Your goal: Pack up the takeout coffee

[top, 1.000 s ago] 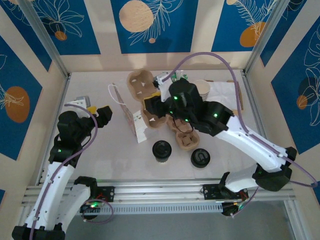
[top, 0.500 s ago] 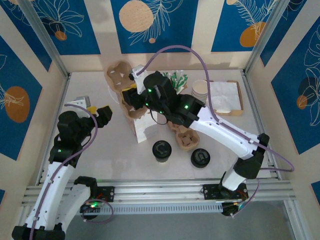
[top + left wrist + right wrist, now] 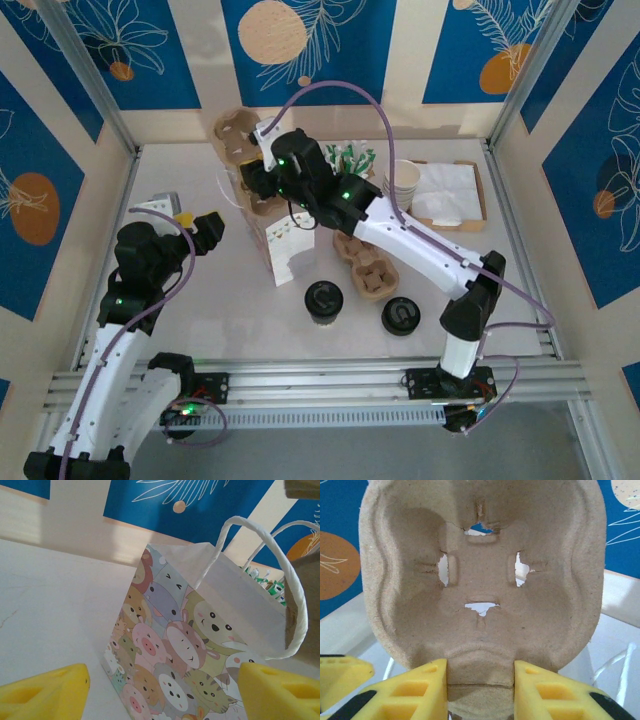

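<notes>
The right claw point(image 3: 480, 690) has moved since a moment ago. It took the brown cup carrier point(image 3: 234, 143) from a spot to the right of the paper bag point(image 3: 277, 240) over to the far left side of the bag. Now it holds the carrier up in the air, close by the bag's loop handles point(image 3: 295, 595). The right arm reaches out long to get there. The claw is closed on the narrow middle of the carrier, with a yellow finger point(image 3: 410, 695) on each side. The carrier is tipped up, so one of its two cup pockets faces the wrist camera.

The left claw point(image 3: 207, 228) has not moved. It sits left of the bag, near it but not touching. It is open and holds nothing. Its two yellow fingers point(image 3: 50, 690) stand wide apart, and the bag is in front of them.

The bag stands on the table point(image 3: 200, 300) in the same place as before. It is white, and one side is covered in cartoon animal faces, with pigs and cats among them.

The takeout coffee point(image 3: 323, 300) has stayed put too. It stands on the table in front of the bag and a bit to the right, well apart from both claws, with its black lid on. A low black lid stack point(image 3: 400, 316) sits farther right of the bag than the coffee. A second cup carrier point(image 3: 367, 268) lies flat just right of the bag. Pale paper cups point(image 3: 405, 180) stand far off to the bag's right.
</notes>
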Robot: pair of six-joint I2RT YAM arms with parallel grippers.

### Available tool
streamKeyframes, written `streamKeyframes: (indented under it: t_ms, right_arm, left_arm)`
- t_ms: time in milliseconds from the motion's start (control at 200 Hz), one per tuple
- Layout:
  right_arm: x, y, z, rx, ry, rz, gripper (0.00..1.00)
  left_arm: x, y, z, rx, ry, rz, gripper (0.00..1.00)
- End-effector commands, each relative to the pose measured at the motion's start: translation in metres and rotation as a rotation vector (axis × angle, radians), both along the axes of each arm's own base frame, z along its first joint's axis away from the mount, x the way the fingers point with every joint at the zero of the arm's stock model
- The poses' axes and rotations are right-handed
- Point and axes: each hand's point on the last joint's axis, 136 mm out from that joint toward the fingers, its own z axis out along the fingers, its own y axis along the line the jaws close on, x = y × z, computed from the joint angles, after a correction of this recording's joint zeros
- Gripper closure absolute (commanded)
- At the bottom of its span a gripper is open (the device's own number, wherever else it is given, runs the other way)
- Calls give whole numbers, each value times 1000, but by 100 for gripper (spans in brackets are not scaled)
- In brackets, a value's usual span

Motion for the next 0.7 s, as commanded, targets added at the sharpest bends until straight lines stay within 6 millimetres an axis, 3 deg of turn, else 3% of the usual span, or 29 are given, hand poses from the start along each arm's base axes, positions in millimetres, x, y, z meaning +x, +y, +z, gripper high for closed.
streamKeyframes:
  t_ms: [0, 470, 695]
  right_arm:
    - [11, -3, 9, -8, -30, -27, 66]
    - [25, 2, -34, -198, 3, -61, 66]
    - [21, -1, -45, -264, 41, -90, 66]
  left_arm:
    - [-2, -1, -5, 19, 6, -9, 22]
    - [-2, -1, -6, 21, 6, -8, 22]
    - [-1, 0, -6, 23, 9, -5, 22]
